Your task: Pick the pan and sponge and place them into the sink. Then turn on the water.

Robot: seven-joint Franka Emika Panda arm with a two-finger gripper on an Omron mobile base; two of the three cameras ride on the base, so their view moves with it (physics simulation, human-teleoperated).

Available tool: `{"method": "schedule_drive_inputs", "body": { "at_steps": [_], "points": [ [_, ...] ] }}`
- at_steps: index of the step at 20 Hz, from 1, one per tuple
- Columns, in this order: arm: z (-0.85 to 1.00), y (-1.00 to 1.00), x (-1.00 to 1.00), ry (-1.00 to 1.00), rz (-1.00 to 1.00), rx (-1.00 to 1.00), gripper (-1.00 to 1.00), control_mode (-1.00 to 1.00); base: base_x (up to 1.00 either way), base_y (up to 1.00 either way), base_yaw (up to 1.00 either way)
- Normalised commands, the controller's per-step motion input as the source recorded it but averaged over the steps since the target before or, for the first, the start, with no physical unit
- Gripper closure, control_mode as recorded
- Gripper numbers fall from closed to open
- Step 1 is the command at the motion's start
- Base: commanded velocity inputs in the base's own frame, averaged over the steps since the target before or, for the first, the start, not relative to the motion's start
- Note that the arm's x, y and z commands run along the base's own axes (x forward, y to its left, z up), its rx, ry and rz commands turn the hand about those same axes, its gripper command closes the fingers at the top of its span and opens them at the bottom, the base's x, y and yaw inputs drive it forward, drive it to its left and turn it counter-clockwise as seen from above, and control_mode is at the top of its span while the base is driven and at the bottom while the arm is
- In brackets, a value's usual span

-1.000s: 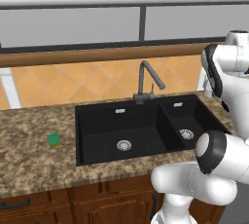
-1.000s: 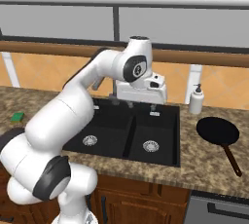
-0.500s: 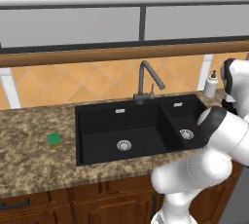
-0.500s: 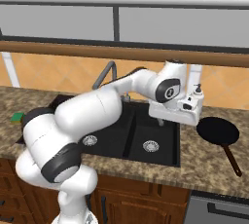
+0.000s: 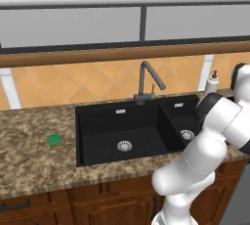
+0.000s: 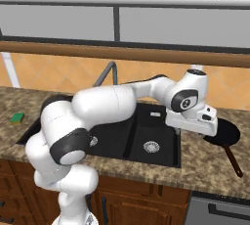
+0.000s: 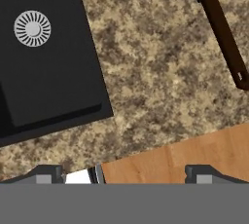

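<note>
Meanwhile, from the left base camera, the small green-topped square sponge (image 5: 54,140) lies on the speckled granite counter (image 5: 29,163), left of the black double-basin sink (image 5: 119,133). From the right — the round black frying pan (image 6: 223,134) sits on the counter just beside the two-finger gripper (image 6: 205,127). From the hand camera, the pan's brown handle (image 7: 225,37) lies ahead — fingers (image 7: 47,174) spread wide, holding nothing.

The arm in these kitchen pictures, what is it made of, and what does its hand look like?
The arm is a chain of smooth, rounded glossy white shells with dark grey or black bands and round caps at the joints. No cables show, only small dark markings on the wrist cap. It ends in a boxy white hand; the gripper has two small dark grey, blocky finger tips.
</note>
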Motion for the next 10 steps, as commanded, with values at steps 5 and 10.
{"method": "schedule_drive_inputs", "body": {
  "at_steps": [5, 10],
  "points": [
    [-0.06, -0.37, 0.0, 0.0, 0.0, 0.02, -1.0, -1.0, 0.0, 0.0, 0.0],
    [-0.24, -0.3, 0.0, 0.0, 0.01, 0.0, -1.0, -1.0, 0.0, 0.0, 0.0]
  ]
}}
